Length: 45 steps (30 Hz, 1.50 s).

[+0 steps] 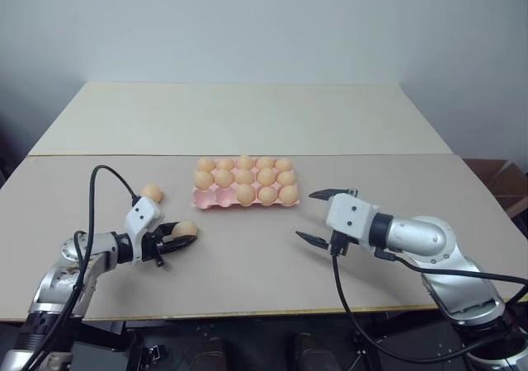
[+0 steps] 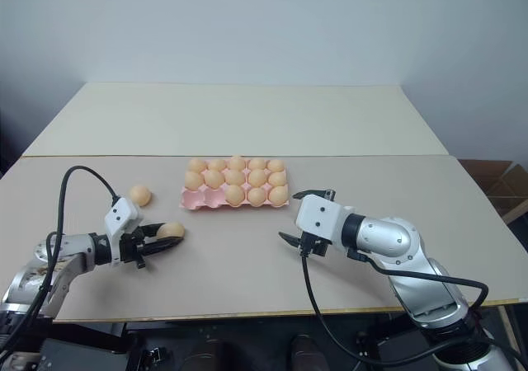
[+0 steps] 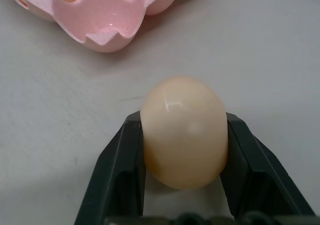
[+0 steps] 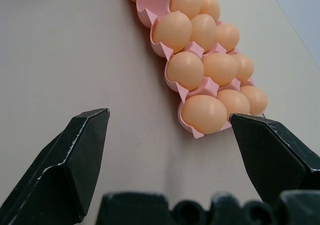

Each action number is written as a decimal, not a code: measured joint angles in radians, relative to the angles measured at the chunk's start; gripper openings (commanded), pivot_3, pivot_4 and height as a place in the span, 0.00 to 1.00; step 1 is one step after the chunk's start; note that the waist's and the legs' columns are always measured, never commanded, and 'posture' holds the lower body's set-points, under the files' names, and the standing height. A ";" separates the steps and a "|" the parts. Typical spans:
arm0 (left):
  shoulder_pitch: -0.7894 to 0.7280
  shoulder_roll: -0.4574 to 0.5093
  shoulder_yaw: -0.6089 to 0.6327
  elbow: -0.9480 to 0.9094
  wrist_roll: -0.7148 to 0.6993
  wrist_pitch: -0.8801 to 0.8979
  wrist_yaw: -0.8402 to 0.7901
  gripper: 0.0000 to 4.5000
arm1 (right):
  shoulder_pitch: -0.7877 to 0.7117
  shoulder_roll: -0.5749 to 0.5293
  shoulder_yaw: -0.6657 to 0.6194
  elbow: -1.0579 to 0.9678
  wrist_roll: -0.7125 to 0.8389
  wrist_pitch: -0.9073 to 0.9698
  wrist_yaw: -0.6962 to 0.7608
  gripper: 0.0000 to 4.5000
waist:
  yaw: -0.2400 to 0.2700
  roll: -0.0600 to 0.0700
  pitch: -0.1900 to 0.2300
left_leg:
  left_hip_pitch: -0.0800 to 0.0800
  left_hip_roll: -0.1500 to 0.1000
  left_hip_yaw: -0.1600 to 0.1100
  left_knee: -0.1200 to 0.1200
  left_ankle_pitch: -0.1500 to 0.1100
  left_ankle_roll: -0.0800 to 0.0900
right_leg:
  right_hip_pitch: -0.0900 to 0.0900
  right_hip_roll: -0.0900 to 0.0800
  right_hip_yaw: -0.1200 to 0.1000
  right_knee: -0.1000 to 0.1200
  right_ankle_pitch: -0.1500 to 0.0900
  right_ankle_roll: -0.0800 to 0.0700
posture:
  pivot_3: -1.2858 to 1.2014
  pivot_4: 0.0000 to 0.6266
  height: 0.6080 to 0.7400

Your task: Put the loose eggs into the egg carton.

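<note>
The pink egg carton (image 1: 245,196) sits near the middle of the pale desk (image 1: 247,255), its long side running across in front of the robot. Most of its cups are filled with tan-orange eggs. In the near row, the two cups toward the robot's left end look empty; the left wrist view shows one bare pink cup at that corner with its scalloped edge.

Down at the robot's left, the left gripper (image 1: 175,241) is closed on an egg (image 1: 185,228), low over the desk. From the wrist camera the held egg (image 3: 184,130) is pinched on both sides, with a black finger (image 3: 122,172) pressed against each flank and the blunt end poking out past the tips toward the carton's corner. I cannot tell whether the egg rests on the desk or is just clear of it.

A second loose egg (image 1: 151,193) lies on the desk just beyond that gripper, between it and the carton's left end, apart from both.

On the other side, the right gripper (image 1: 320,216) hangs above the desk off the carton's right end, touching nothing. Its two fingers stand wide apart with nothing between them, one nearer the carton and one nearer the robot. Through the right wrist view the spread fingers (image 4: 80,155) frame the carton's right end, where the cups are full.
</note>
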 measured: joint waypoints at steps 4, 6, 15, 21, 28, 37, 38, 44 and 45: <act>0.044 0.027 0.029 -0.056 -0.079 0.030 -0.078 0.37 | -0.002 0.000 0.000 0.002 -0.006 0.000 -0.002 1.00 | -0.003 0.000 0.000 | -0.002 0.000 0.000 0.000 0.000 0.000 | -0.001 0.000 0.000 0.000 0.000 0.000 | 0.52 0.24 1.00; 0.043 0.035 0.062 -0.087 -0.117 0.033 -0.100 0.37 | -0.002 0.000 0.000 0.004 -0.007 0.000 -0.003 1.00 | -0.003 0.000 0.000 | -0.001 0.000 0.000 0.000 0.000 0.000 | -0.001 0.000 0.000 0.000 0.000 0.000 | 0.52 0.24 1.00; -0.207 -0.112 0.051 0.046 -0.108 -0.026 -0.016 0.37 | -0.018 0.024 0.002 0.012 -0.031 -0.003 -0.043 1.00 | 0.011 -0.001 0.000 | -0.002 -0.001 -0.001 0.002 0.000 0.000 | 0.001 0.000 0.000 -0.001 0.002 0.003 | 0.52 0.24 1.00; -0.347 -0.210 -0.038 0.211 0.001 -0.112 0.032 0.37 | -0.012 0.031 0.004 0.004 -0.047 0.003 -0.063 1.00 | 0.011 -0.001 0.000 | -0.002 -0.001 -0.002 0.002 0.000 0.001 | 0.001 0.000 0.000 -0.001 0.002 0.003 | 0.52 0.24 1.00; -0.398 -0.221 -0.053 0.309 0.026 -0.162 0.010 0.73 | 0.025 0.033 -0.004 -0.039 -0.047 0.049 -0.091 1.00 | 0.004 -0.001 -0.001 | -0.002 -0.001 -0.002 0.002 0.000 0.001 | 0.001 0.000 0.000 0.000 0.002 0.003 | 0.52 0.24 1.00; -0.414 -0.212 -0.051 0.341 0.027 -0.200 0.000 0.99 | 0.032 0.030 -0.010 -0.059 -0.048 0.067 -0.109 1.00 | 0.005 -0.001 -0.001 | -0.002 -0.001 -0.002 0.002 0.000 0.001 | 0.001 0.000 0.000 -0.001 0.002 0.003 | 0.52 0.24 1.00; -0.404 -0.201 -0.047 0.325 0.026 -0.196 0.000 0.99 | 0.032 0.029 -0.010 -0.060 -0.048 0.067 -0.109 1.00 | 0.003 -0.001 -0.001 | -0.002 -0.001 -0.002 0.002 0.000 0.001 | 0.001 0.000 0.000 -0.001 0.002 0.003 | 0.52 0.24 1.00; -0.244 -0.058 0.055 0.108 -0.013 -0.085 0.019 0.99 | 0.048 -0.032 -0.048 -0.081 -0.001 0.068 -0.048 1.00 | -0.013 -0.001 0.000 | -0.002 -0.001 -0.003 0.002 0.000 0.000 | 0.001 0.000 0.000 0.000 0.002 0.004 | 0.52 0.24 1.00; -0.218 -0.040 0.077 0.073 -0.018 -0.059 0.034 0.99 | 0.047 -0.041 -0.055 -0.085 0.016 0.068 -0.032 1.00 | -0.014 -0.001 -0.001 | -0.002 -0.001 -0.003 0.002 0.000 0.000 | 0.001 0.000 0.000 0.000 0.002 0.004 | 0.52 0.24 1.00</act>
